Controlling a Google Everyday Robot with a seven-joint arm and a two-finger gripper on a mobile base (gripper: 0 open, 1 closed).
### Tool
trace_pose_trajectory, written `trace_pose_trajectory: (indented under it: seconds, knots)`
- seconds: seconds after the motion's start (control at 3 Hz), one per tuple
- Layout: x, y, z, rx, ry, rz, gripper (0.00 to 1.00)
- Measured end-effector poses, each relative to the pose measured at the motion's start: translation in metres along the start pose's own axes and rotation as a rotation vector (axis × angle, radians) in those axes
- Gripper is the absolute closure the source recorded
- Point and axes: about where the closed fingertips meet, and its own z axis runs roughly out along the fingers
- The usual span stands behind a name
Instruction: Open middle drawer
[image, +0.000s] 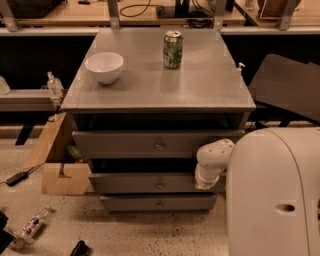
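The grey metal cabinet (160, 95) has three drawers stacked in its front. The middle drawer (130, 183) is the flat grey front with a small round knob (160, 185) at its centre, and dark gaps show above it. My gripper (203, 184) hangs from the white arm (214, 156) at the right end of that drawer front, well to the right of the knob. Its tip is partly hidden by the arm's wrist and by my white body.
A white bowl (104, 66) and a green can (172, 49) stand on the cabinet top. The top drawer (120, 144) and bottom drawer (130, 203) flank the middle one. A cardboard box (62, 172) sits at the left, a bottle (31, 225) lies on the floor, and a dark chair (287, 85) is at the right.
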Motion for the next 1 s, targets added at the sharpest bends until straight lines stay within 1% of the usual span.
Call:
trace_pose_trajectory:
  seconds: [0.33, 1.0]
  knots:
    - [-0.0001, -0.0002, -0.0016, 0.000, 0.000, 0.000, 1.00]
    - [-0.0001, -0.0002, -0.0018, 0.000, 0.000, 0.000, 1.00]
